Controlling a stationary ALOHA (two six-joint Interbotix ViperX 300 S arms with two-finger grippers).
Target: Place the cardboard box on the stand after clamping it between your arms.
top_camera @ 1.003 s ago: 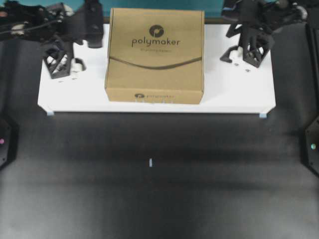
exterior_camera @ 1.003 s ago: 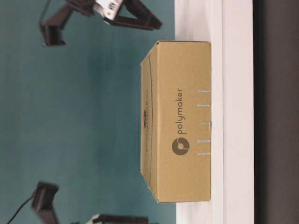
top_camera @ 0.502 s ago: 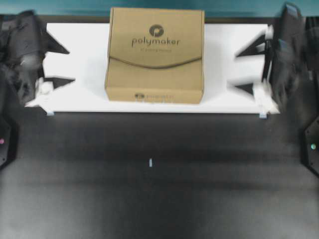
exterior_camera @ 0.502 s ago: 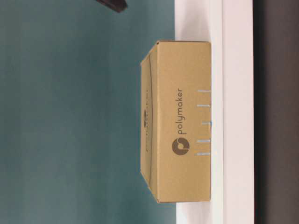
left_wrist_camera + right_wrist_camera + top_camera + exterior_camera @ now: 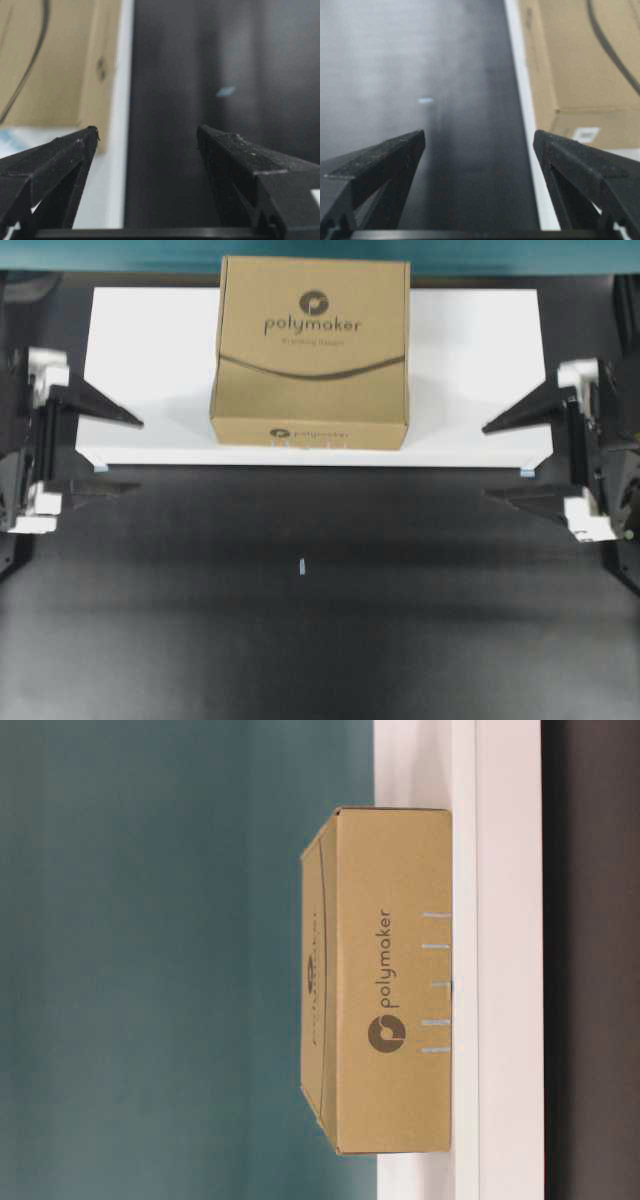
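Observation:
The brown cardboard box (image 5: 310, 350), printed "polymaker", lies flat on the middle of the white stand (image 5: 150, 340), toward its back edge. Neither arm touches it. My left gripper (image 5: 138, 454) is open at the stand's front left corner, its tips pointing right. Opposite it, at the front right corner, my right gripper (image 5: 486, 462) is open with its tips pointing left. In the left wrist view the left gripper (image 5: 146, 131) has nothing between its fingers; the box (image 5: 50, 60) lies ahead at upper left. The right gripper (image 5: 479, 134) is likewise empty, with the box (image 5: 580, 55) at upper right. The table-level view shows only the box (image 5: 390, 985) on the stand (image 5: 505, 960).
Black tabletop (image 5: 300, 640) stretches in front of the stand, with a small pale mark (image 5: 302, 566) on it. Blue tape tabs sit at the stand's front corners (image 5: 527, 472). A teal wall (image 5: 150, 960) stands behind.
Both grippers have drawn away from the back of the stand, outward and forward to its front corners, and now point inward. The box has not moved.

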